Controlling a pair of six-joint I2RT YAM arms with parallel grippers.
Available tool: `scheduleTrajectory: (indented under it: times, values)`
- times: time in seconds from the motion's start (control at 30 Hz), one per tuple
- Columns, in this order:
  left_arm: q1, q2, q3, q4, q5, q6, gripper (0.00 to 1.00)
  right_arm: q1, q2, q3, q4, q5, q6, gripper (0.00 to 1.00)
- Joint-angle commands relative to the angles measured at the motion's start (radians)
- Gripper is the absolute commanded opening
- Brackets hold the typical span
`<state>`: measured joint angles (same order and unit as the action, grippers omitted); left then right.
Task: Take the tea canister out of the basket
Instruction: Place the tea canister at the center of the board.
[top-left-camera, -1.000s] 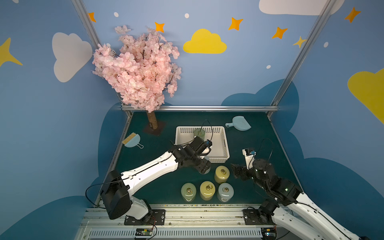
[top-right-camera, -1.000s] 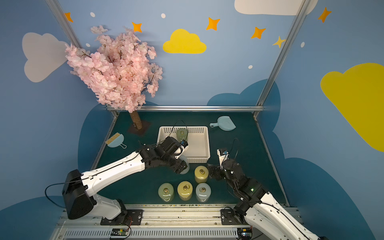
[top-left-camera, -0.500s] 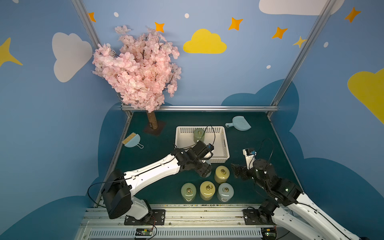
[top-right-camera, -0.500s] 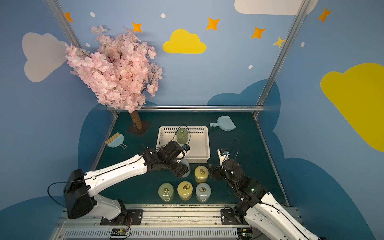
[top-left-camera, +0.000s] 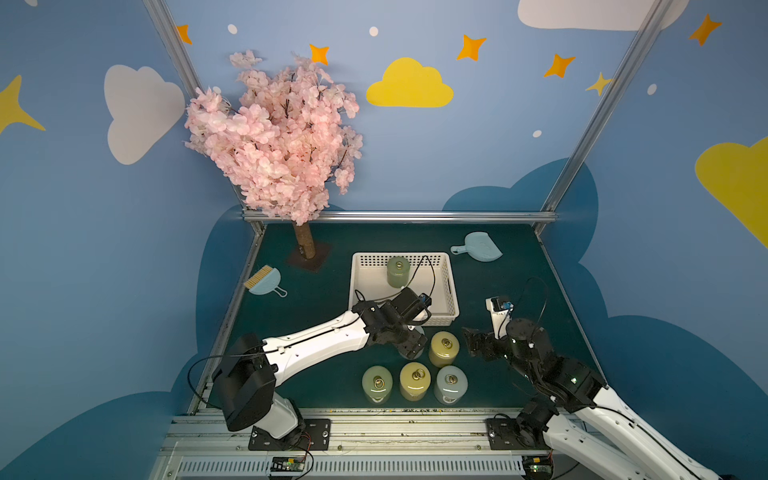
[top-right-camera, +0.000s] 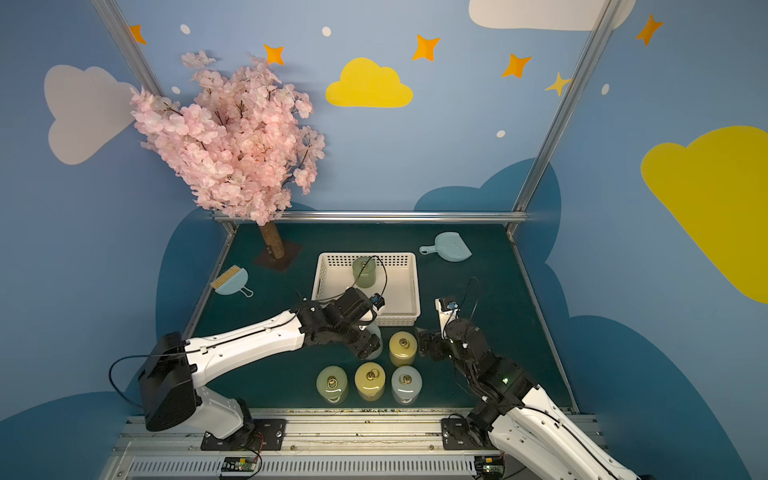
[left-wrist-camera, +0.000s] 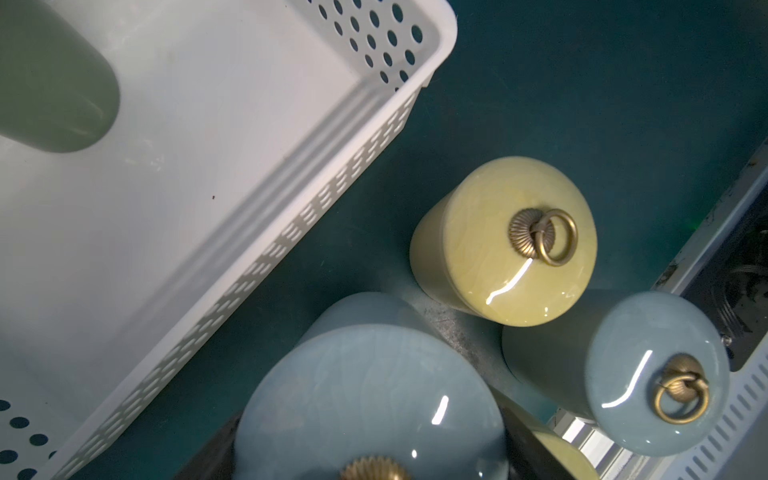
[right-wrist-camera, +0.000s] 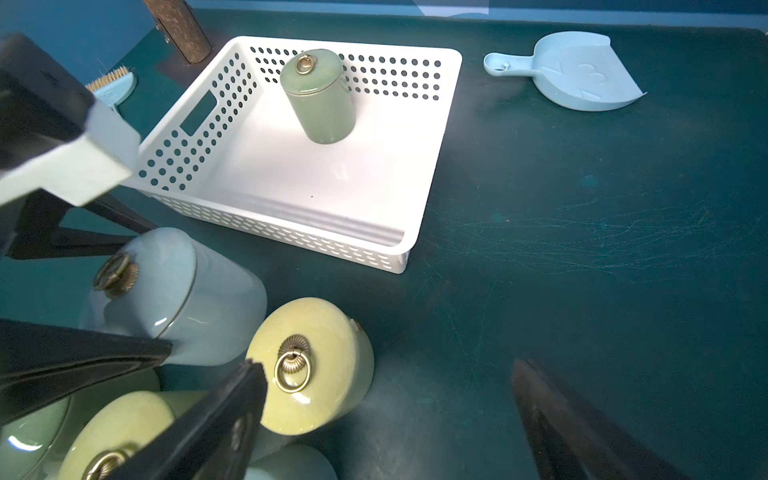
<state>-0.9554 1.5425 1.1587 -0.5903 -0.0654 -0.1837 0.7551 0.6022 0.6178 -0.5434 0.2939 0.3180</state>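
Here, the left claw (top-left-camera: 409, 347) clenches a pale blue tea canister (left-wrist-camera: 365, 395) just outside the near wall of the white basket (right-wrist-camera: 291, 237). The canister is largely hidden in both top views, and whether its base touches the mat (right-wrist-camera: 582, 208) cannot be told. Beyond the claw, a green canister (right-wrist-camera: 320, 99) stands upright inside the basket, by its far wall. A yellow canister (top-left-camera: 444, 348) sits between the left claw and the right claw (right-wrist-camera: 388, 368), whose jaws are spread wide and empty. Three more canisters (top-left-camera: 414, 380) line up nearer the robot.
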Motion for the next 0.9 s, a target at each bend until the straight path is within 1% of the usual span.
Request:
scheduleTrajectory:
  times: [0.0, 0.5, 0.87]
  values:
    - [-0.006, 0.004, 0.010, 0.062, -0.016, -0.003, 0.42, -0.002, -0.007, -0.011, -0.009, 0.010, 0.008, 0.98]
    - [-0.022, 0.050, -0.017, 0.104, -0.008, -0.017, 0.41, -0.003, -0.005, -0.012, -0.007, 0.008, 0.008, 0.98]
    - [-0.034, 0.078, -0.019, 0.103, -0.026, -0.020, 0.41, -0.003, -0.004, -0.013, -0.007, 0.007, 0.008, 0.98]
